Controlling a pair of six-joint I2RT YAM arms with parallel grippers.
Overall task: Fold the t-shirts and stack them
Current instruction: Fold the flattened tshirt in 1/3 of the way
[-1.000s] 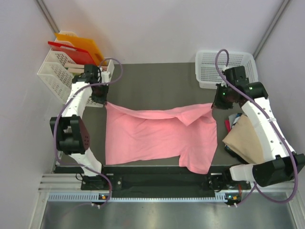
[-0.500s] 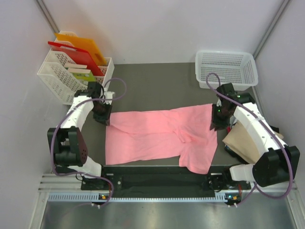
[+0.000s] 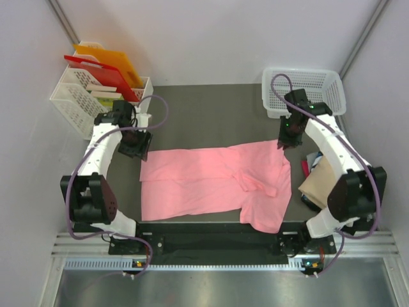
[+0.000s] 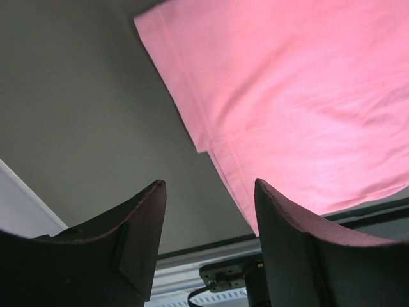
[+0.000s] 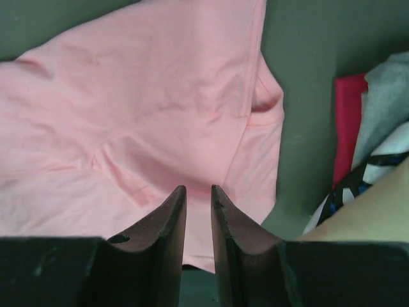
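Note:
The salmon-pink t-shirt [image 3: 211, 182] lies flat on the dark table, its upper part doubled over, with one sleeve hanging toward the near edge. My left gripper [image 3: 135, 146] hovers over the shirt's far left corner, open wide with nothing between its fingers [image 4: 209, 185]; the pink cloth [image 4: 307, 96] shows beyond them. At the shirt's far right corner my right gripper [image 3: 285, 137] stands narrowly open and empty [image 5: 198, 188] above the pink cloth [image 5: 140, 115]. A tan-beige t-shirt [image 3: 326, 185] lies folded on the right, over red [image 5: 348, 128] and dark clothes.
A white mesh basket [image 3: 300, 71] stands at the far right corner. Another white basket [image 3: 73, 105] at the far left holds orange and red boards [image 3: 108, 61]. The table's near edge carries a black rail [image 3: 211, 229].
Both grippers let go of the pink shirt's far edge. The shirt now lies folded and flatter.

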